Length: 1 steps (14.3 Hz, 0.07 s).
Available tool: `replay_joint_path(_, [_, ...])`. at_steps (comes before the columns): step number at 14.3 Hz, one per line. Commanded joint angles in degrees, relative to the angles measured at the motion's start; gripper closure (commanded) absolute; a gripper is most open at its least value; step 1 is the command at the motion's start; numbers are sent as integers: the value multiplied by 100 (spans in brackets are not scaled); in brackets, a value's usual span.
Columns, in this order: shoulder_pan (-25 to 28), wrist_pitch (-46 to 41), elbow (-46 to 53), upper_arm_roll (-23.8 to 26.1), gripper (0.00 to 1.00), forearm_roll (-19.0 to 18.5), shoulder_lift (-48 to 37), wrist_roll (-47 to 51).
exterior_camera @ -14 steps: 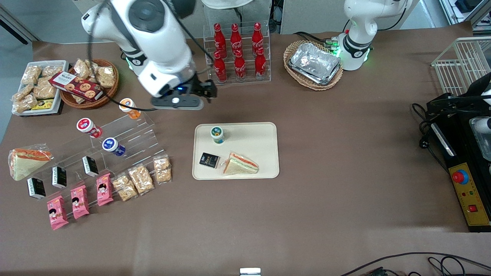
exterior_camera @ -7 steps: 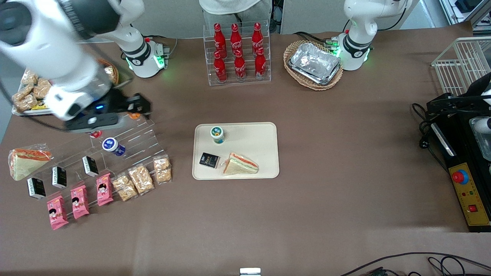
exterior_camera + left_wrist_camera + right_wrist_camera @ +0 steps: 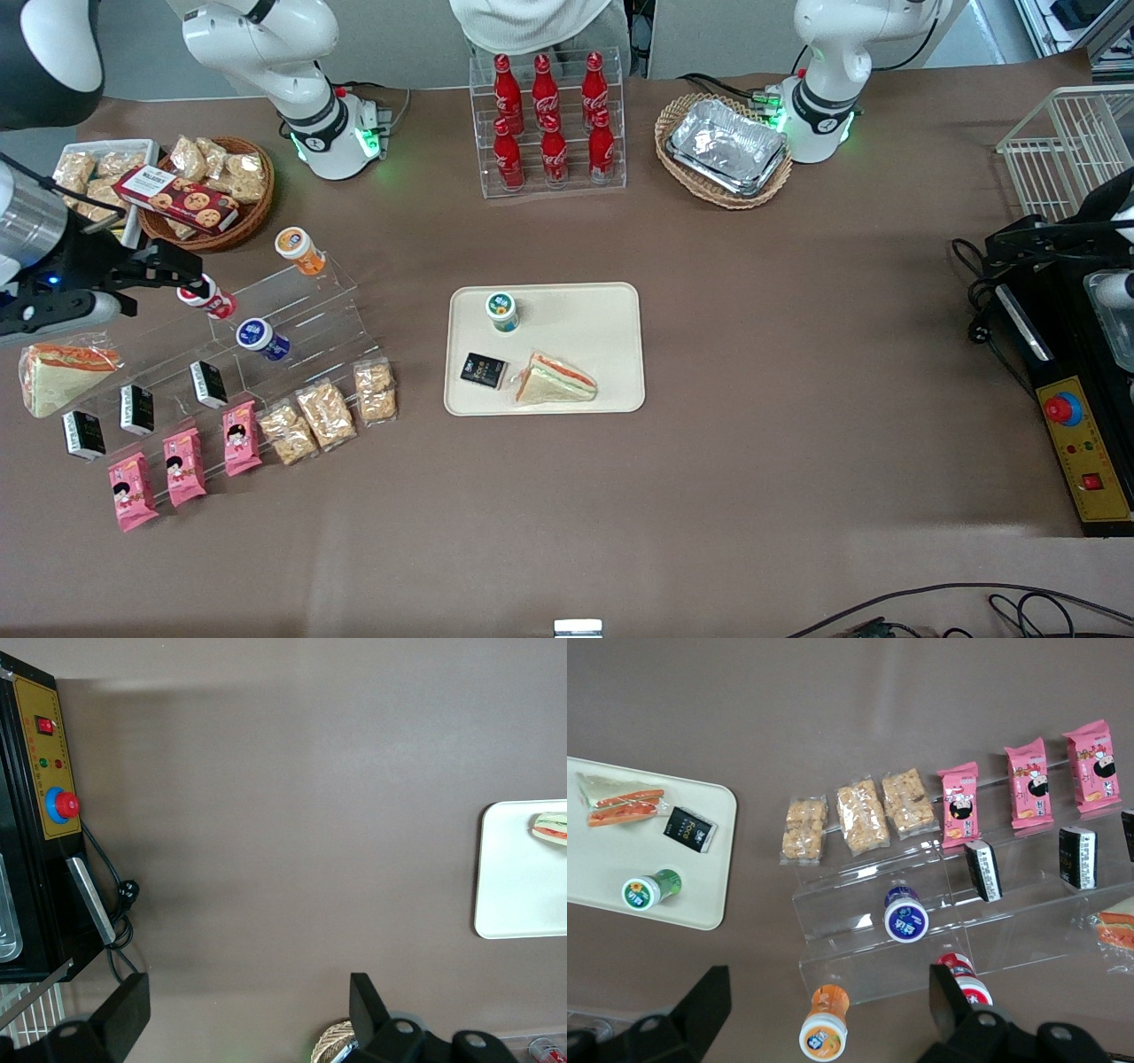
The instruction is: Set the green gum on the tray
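Note:
The green gum (image 3: 502, 311) stands upright on the cream tray (image 3: 594, 310), in the corner farthest from the front camera and toward the working arm's end. The right wrist view shows the same green gum (image 3: 648, 889) on the tray (image 3: 594, 850), and the left wrist view catches a corner of the tray (image 3: 518, 895). My right gripper (image 3: 177, 268) hangs high over the acrylic step stand (image 3: 292, 310), well away from the tray toward the working arm's end of the table. The gripper (image 3: 828, 979) is open with nothing between its fingers.
A sandwich (image 3: 556, 379) and a black packet (image 3: 484, 369) share the tray. On the stand are orange (image 3: 299, 250), blue (image 3: 260, 338) and red (image 3: 205, 296) bottles, with snack packs in front. A cola rack (image 3: 549, 124) and a basket of foil trays (image 3: 728, 146) stand farther back.
My right arm swung away from behind the tray toward the working arm's end of the table, gripper empty. The green gum stayed standing on the tray.

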Motion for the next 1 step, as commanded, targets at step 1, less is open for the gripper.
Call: replay_joint_path(1, [-326, -72, -40, 312, 0, -19, -90, 53])
